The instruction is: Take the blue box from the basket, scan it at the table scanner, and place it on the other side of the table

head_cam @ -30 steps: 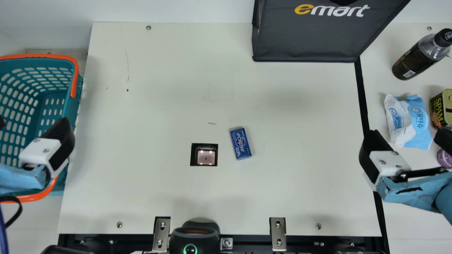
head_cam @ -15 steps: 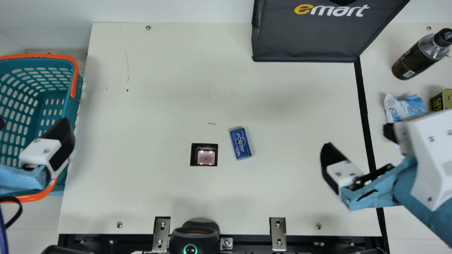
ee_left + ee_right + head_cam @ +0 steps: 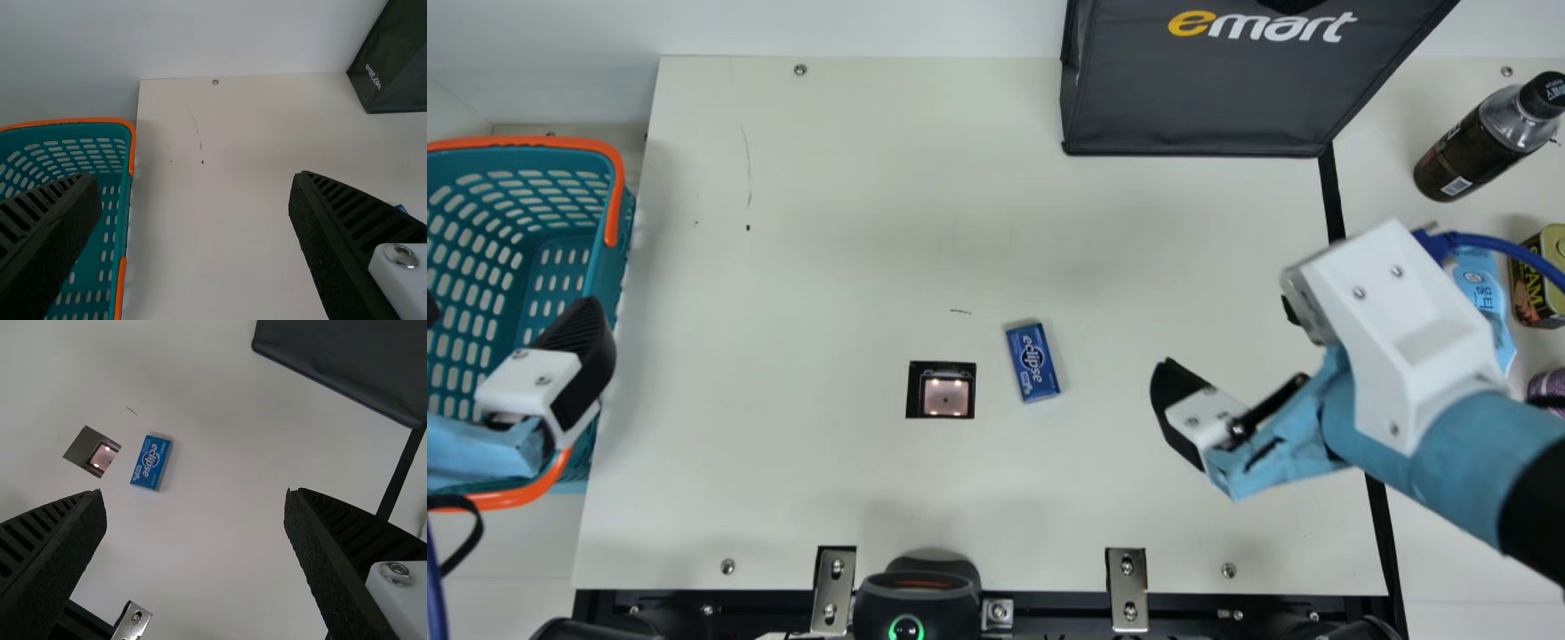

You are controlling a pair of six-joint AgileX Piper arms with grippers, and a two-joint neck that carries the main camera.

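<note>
The blue box (image 3: 1033, 362) lies flat on the cream tabletop (image 3: 783, 498), printed face up and slightly askew, near the scanner window (image 3: 945, 396) but not touching it, on the side toward the black bag's (image 3: 1200, 102) half. It is out of the teal basket (image 3: 611, 280), which sits at the tabletop's left edge with its orange handle folded down along the rim. The right gripper (image 3: 1227, 336) is over the right part of the tabletop, its two ribbed fingers spread wide with nothing between them — the box is well apart from both. The left gripper (image 3: 511, 307) is at the basket, and its fingers are also spread and hold nothing. Beyond the black strip (image 3: 1336, 204) on the right are a dark bottle (image 3: 1458, 169) lying aslant in the view, a blue-and-white packet (image 3: 1489, 284) (partly hidden by the right arm), a squarish can (image 3: 1529, 293) and something purple (image 3: 1545, 387). A black device with a green ring (image 3: 916, 604) sits at the near edge.
</note>
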